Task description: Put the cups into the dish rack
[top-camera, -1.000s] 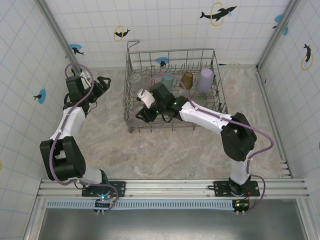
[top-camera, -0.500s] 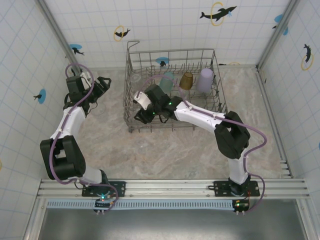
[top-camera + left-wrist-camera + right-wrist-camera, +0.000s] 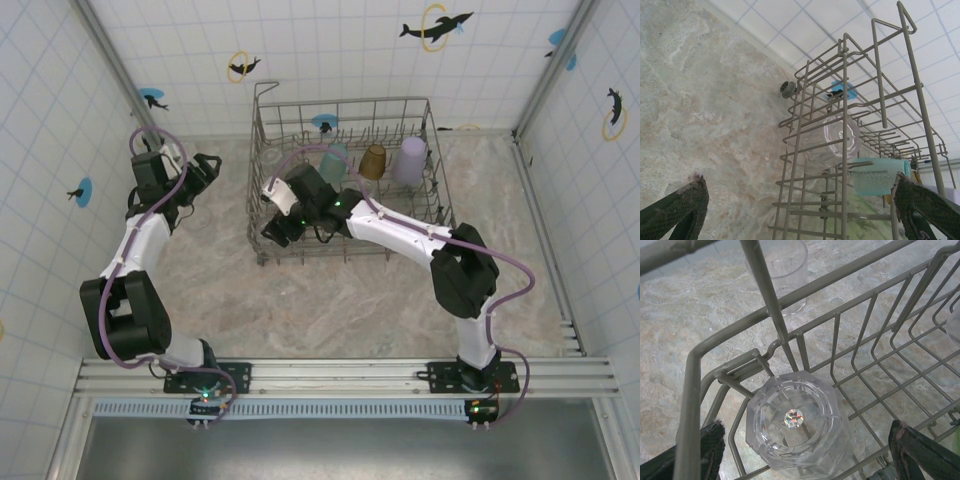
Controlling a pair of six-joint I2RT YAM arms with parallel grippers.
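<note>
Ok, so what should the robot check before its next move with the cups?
1. Is the right gripper free of the upside-down clear cup? Ok. Its fingers stand apart on either side, with gaps showing.
2. Is that cup inside the dish rack? Ok. It sits bottom up in the corner.
3. Is the left gripper open and holding nothing? Ok.
4. Is every cup loaded? Not ok. Another clear cup stands on the table outside the rack's wire wall.
5. Is there room to lift the right gripper out past the wires? Cannot tell.
</note>
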